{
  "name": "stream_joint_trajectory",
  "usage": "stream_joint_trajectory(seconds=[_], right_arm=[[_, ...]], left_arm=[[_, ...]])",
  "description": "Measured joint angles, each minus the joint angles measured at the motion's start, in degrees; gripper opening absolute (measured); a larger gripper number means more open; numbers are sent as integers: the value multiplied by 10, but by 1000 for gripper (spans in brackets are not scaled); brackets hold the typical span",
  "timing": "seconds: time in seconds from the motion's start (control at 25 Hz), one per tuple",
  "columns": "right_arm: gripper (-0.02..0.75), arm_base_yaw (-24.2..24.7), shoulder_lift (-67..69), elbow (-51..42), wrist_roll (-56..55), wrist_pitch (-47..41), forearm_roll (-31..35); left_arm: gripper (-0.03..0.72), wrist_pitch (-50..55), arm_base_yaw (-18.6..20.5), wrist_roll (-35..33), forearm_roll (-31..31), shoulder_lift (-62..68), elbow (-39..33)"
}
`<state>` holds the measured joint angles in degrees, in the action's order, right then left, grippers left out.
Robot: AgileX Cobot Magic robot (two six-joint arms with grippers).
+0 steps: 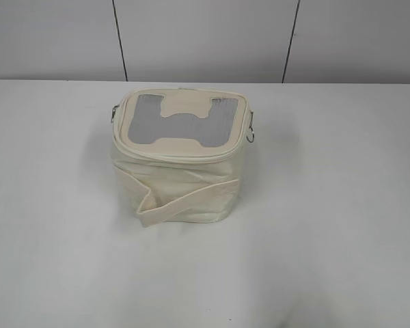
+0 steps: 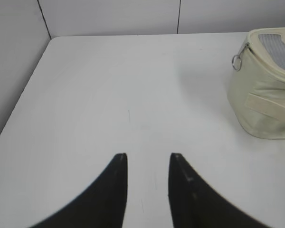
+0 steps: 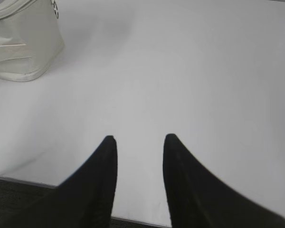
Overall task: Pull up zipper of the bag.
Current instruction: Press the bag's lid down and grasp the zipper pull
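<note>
- Nearest to each wrist camera were the tools themselves: the left tool (image 2: 148, 156) and the right tool (image 3: 137, 138) each hung over bare desk (image 1: 342, 205) with dark fingers spread and nothing between them.
- Neither tool showed in the exterior view, so both stood well apart from the work.
- Farther out, the bag (image 1: 181, 160) sat upright near the middle of the desk, its wide cream strap (image 1: 184, 201) folded loosely across the front face.
- The left wrist view caught the bag at its right edge, the right wrist view at its upper left corner.
- Round the lid edge ran the zipper (image 1: 171, 154), a thin cream line under the lid (image 1: 184, 121) with its grey window panels.
- A silver ring pull (image 1: 250, 135) hung at the right side of the lid and another ring (image 1: 113, 114) at the left; the left one also showed in the left wrist view.
- Judged from this, the task stood at its opening step, the approach, with no contact made.
- The next move would call for one tool to steady the bag's body while the other closed on a ring pull, a small target needing a fine pinch.
- Whether the zipper was open or closed along its far side could not be told.
- No brand, label or writing could be read anywhere.
- Beyond the desk stood a plain panelled wall (image 1: 205, 37).
</note>
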<state>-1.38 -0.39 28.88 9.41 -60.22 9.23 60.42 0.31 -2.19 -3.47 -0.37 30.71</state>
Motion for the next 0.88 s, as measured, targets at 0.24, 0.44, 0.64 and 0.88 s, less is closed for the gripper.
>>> stream_joint_trajectory(seconds=[0.24,0.44,0.64,0.88], right_arm=[[272,0,0,0,0,0,0],[272,0,0,0,0,0,0],[272,0,0,0,0,0,7],[272,0,19,1,23,8,96]], left_arm=[[228,0,0,0,0,0,0],[228,0,0,0,0,0,0],[228,0,0,0,0,0,0],[228,0,0,0,0,0,0]])
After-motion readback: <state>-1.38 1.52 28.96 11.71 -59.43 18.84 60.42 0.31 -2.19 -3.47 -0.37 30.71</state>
